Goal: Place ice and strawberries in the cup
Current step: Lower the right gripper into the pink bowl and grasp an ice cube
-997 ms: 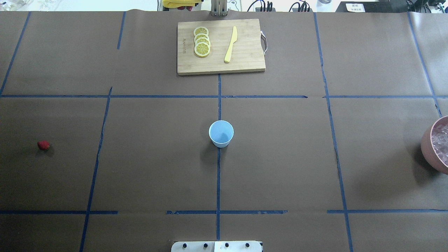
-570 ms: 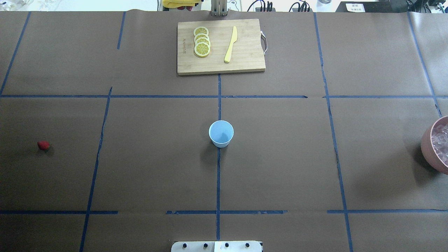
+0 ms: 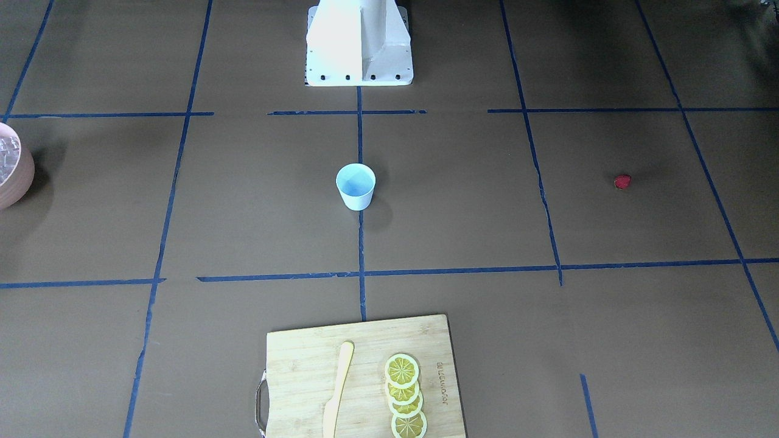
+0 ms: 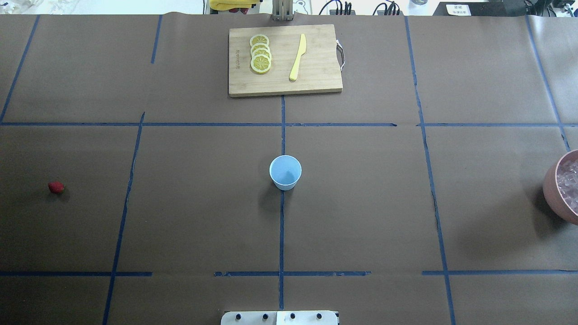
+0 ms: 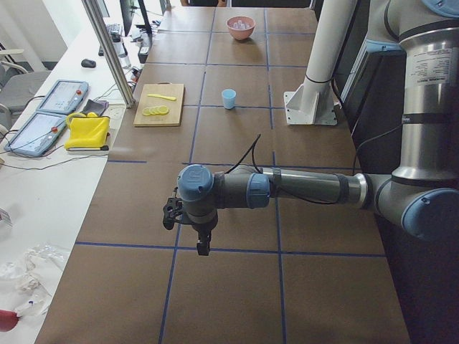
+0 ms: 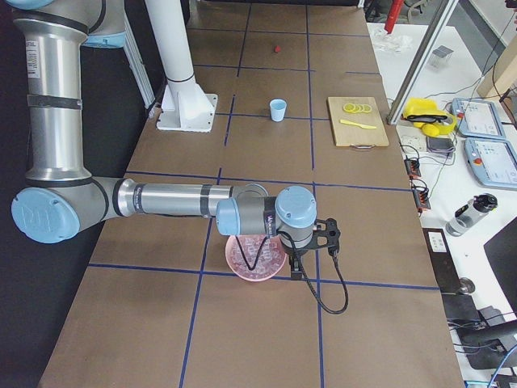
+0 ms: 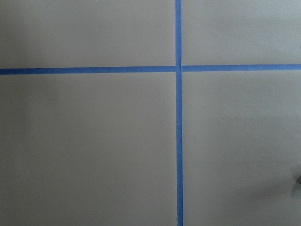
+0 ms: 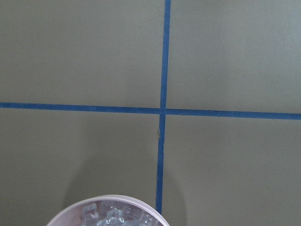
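Note:
The pale blue cup (image 4: 285, 172) stands upright and empty at the table's middle. A small red strawberry (image 4: 56, 187) lies alone on the far left of the overhead view. Ice (image 4: 570, 183) fills a pink bowl (image 4: 547, 183) at the right edge. The ice also shows at the bottom of the right wrist view (image 8: 113, 216). My right gripper (image 6: 296, 271) hangs beside that bowl's rim, seen only in the exterior right view. My left gripper (image 5: 203, 248) hovers over bare paper, seen only in the exterior left view. I cannot tell whether either is open or shut.
A wooden cutting board (image 4: 316, 85) at the far middle carries lemon slices (image 4: 260, 54) and a yellow knife (image 4: 298, 58). Blue tape lines grid the brown paper. The robot's white base (image 3: 359, 42) stands at the table's near edge. Tablets and a yellow cloth (image 5: 86, 132) lie beyond the table's far edge.

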Controlling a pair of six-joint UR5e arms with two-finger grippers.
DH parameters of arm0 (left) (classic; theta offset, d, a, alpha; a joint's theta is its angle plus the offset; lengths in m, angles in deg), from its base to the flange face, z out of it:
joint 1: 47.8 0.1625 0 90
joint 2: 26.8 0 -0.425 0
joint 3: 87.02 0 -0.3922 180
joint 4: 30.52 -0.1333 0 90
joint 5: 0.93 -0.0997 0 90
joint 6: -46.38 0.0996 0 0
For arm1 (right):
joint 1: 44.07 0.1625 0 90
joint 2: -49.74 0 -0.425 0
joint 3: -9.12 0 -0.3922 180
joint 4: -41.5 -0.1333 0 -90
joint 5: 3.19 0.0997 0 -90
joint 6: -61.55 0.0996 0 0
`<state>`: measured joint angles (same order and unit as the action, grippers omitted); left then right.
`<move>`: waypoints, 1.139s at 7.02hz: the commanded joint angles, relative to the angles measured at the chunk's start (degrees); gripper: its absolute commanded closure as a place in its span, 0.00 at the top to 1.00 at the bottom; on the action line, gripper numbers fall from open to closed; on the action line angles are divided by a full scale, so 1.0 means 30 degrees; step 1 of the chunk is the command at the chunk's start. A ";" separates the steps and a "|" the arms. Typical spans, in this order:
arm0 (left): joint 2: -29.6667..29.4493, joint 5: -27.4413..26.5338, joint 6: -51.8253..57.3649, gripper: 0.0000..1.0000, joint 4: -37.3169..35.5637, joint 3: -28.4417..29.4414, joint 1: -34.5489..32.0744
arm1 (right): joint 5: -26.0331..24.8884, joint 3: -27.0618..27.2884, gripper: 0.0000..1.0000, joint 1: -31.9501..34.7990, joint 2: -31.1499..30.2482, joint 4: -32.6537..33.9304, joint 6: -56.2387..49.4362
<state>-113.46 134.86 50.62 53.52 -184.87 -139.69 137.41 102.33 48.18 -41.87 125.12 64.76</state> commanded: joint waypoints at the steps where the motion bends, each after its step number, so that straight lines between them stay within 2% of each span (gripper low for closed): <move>1: -0.0001 0.0000 -0.0005 1.00 0.0022 -0.0251 0.0014 | 0.0360 0.0039 0.99 -0.0366 -0.0021 -0.1477 0.0280; 2: 0.0028 0.0000 -0.0005 1.00 0.0022 -0.0513 0.0014 | -0.0250 0.0911 0.99 -0.1237 -0.0050 -0.1769 0.0220; 3: 0.0028 0.0029 -0.0005 1.00 0.0022 -0.0516 0.0014 | -0.2547 0.2225 0.99 -0.2464 -0.0630 -0.1801 0.0133; 4: 0.0057 0.0000 -0.0005 1.00 -0.0007 -0.0661 0.0014 | -0.3266 0.3108 0.99 -0.3317 -0.1100 -0.1714 0.0277; 6: 0.0058 0.0029 0.0024 1.00 0.0022 -0.0809 0.0014 | -0.2923 0.3351 0.95 -0.3704 -0.2008 -0.1801 0.0133; 7: 0.0058 0.0000 -0.0005 1.00 -0.0007 -0.0954 0.0014 | -0.2922 0.3351 0.88 -0.4055 -0.2303 -0.1772 0.0045; 8: 0.0058 0.0000 -0.0005 1.00 -0.0007 -0.1013 0.0014 | -0.2951 0.3323 0.88 -0.4551 -0.2538 -0.1772 -0.0246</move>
<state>-113.29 134.89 50.62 53.52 -187.62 -139.64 128.59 112.28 36.06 -48.49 119.79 64.76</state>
